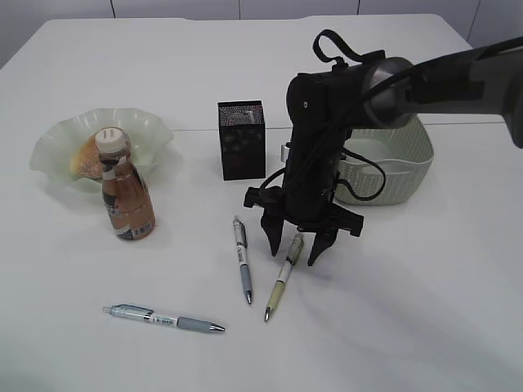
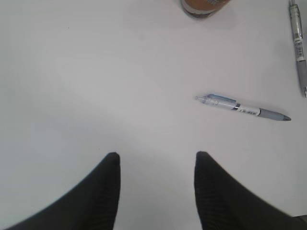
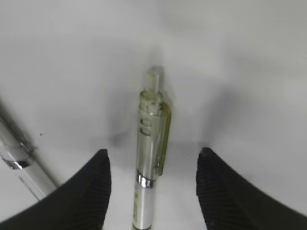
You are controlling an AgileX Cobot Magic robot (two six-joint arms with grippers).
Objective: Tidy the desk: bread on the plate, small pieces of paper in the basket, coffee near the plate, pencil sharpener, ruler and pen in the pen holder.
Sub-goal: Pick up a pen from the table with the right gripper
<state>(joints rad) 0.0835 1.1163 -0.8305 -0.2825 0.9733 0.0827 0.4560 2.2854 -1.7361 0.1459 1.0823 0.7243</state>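
Note:
My right gripper (image 1: 296, 249) (image 3: 154, 152) hangs open low over the desk (image 1: 409, 310), its fingers either side of the clip end of a yellow-green pen (image 1: 282, 282) (image 3: 151, 143) without touching it. A grey pen (image 1: 243, 260) lies just to its left, and a blue pen (image 1: 163, 318) (image 2: 242, 108) lies nearer the front. My left gripper (image 2: 157, 158) is open over bare desk. The bread (image 1: 84, 155) is in the plate (image 1: 151, 131), with the coffee (image 1: 127, 196) in front. The pen holder (image 1: 242, 139) stands mid-desk. Ruler, pencil sharpener and paper are out of view.
The grey-green basket (image 1: 409, 167) sits behind my right arm, partly hidden by it. The coffee's base (image 2: 204, 5) and the grey pen (image 2: 300, 43) show at the top and right edges of the left wrist view.

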